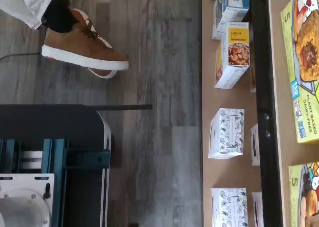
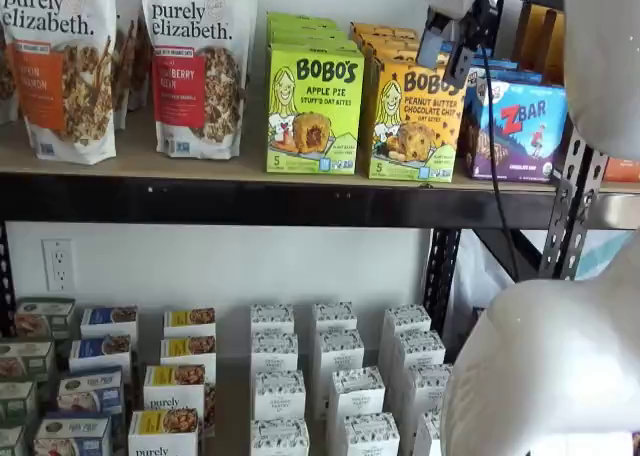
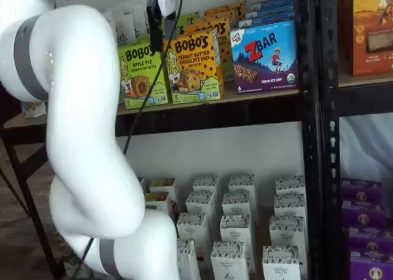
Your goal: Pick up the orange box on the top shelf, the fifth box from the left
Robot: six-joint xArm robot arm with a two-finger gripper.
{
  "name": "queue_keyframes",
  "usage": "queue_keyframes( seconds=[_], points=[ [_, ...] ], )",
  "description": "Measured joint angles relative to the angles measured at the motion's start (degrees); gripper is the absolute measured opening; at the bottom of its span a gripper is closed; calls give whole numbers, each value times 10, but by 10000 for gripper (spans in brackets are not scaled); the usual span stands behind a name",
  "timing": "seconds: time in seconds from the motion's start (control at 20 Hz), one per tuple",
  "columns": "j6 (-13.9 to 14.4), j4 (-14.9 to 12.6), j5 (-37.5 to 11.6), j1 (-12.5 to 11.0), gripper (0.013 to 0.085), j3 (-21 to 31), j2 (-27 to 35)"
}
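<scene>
In both shelf views the tool (image 3: pixel 155 31) hangs from the top edge in front of the upper boxes, its white body partly cut off; below it a dark finger seen side-on and a black cable (image 3: pixel 142 105) show, yet its fingers stand spread wide with nothing between them. Just behind it, on the tan top shelf with a black front rail (image 2: pixel 230 198), stands the orange-yellow cardboard box (image 2: pixel 416 123) reading "BOBO'S PEANUT BUTTER CHOCOLATE CHIP". The lime-green cardboard box (image 2: pixel 314 109) reading "BOBO'S APPLE PIE" is beside it, the blue-purple "ZBAR" box (image 2: pixel 515 129) on the other side. Two white "purely elizabeth." pouches (image 2: pixel 198 64) stand farther along. The white robot arm (image 3: pixel 80 132) hides part of the small white boxes (image 3: pixel 236 228) below.
</scene>
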Motion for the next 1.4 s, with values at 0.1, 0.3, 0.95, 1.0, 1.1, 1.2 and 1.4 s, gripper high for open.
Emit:
queue_keyframes(
  seconds=[0.1,0.3,0.95,1.0,1.1,1.2,1.4],
  points=[
    [-2,9,-15,-6,850,7,-8],
    [-4,18,-13,-13,850,-6,-4],
    [-10,34,-117,-15,850,13,1],
    [-11,35,-124,-16,850,12,6],
    [-13,35,-144,-16,850,17,9],
    [-16,30,-158,-15,850,16,16],
    [-23,19,-181,-15,850,17,28]
  ],
)
